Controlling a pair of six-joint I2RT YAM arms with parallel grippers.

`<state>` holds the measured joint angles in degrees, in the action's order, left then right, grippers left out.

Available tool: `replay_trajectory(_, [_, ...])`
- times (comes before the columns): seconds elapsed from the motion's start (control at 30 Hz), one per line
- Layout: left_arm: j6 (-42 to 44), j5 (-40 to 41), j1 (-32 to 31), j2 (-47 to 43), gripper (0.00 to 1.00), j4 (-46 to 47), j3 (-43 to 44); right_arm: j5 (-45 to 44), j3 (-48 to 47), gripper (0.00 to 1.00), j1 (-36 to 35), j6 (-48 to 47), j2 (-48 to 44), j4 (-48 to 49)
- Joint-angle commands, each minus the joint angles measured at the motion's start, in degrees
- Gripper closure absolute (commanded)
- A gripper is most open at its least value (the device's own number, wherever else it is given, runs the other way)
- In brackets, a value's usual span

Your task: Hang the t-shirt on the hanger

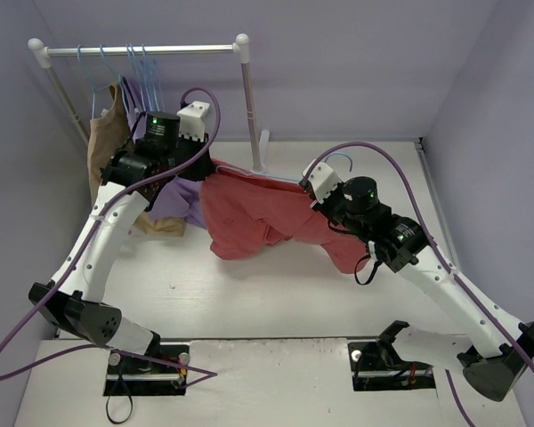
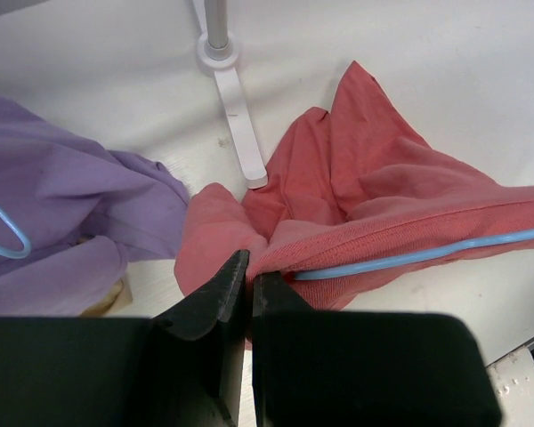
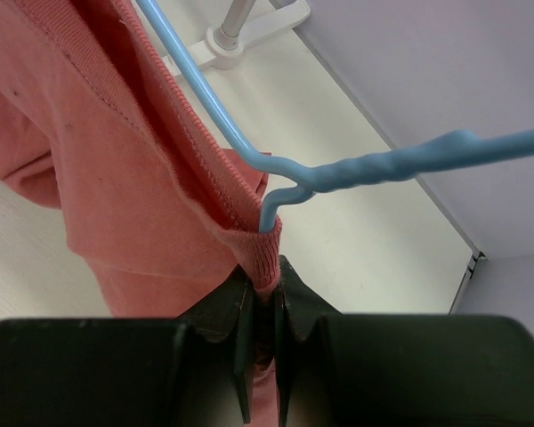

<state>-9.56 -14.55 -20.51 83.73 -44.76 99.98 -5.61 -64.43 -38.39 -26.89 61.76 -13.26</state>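
Shirt location: the t-shirt point(image 1: 258, 218) hangs stretched above the table centre, with the slack middle sagging toward 6 o'clock.
Left gripper point(image 2: 248, 267): clenched on a thin fold at the shirt's 10 o'clock end, with only the fingertips biting.
Right gripper point(image 3: 262, 286): clamped on the ribbed edge at the shirt's 3 o'clock end.
Hanger point(image 3: 356, 169): one arm is threaded inside the cloth and the twisted neck sticks out just above the right jaws. Neither gripper holds it (the cloth alone carries it).
Risk 1: a shallow left pinch. More pull between the arms could strip the fold out and drop that end.
Risk 2: slack. If the arms close in, the loose hanger could tilt and slide out of the opening.
Risk 3: snagging. The purple garment point(image 2: 62, 196) and its own hanger point(image 2: 4, 233) lie at 9 o'clock from the left jaws, and the rack foot point(image 2: 236, 116) lies at 12. A low sweep there could catch them.
Risk 4: the far hanger tip ends just beside the left fingertips and may poke through or jam.
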Motion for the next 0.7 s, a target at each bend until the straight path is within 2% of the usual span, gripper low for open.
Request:
replay_trajectory(0.0, [3.9, -1.4, 1.3, -1.0, 1.00, 1.3, 4.0, -2.1, -0.3, 1.00, -0.4, -0.9, -0.8, 3.4])
replay_trajectory(0.3, [3.8, -8.9, 1.2, -3.2, 1.00, 1.0, 7.6, 1.7, -2.5, 1.00, -3.3, -0.6, 2.3, 3.0])
replay_trajectory(0.67, [0.6, -6.7, -0.7, -3.2, 1.00, 0.6, 5.9, 3.6, -8.8, 1.00, -5.1, -1.0, 2.8, 3.2])
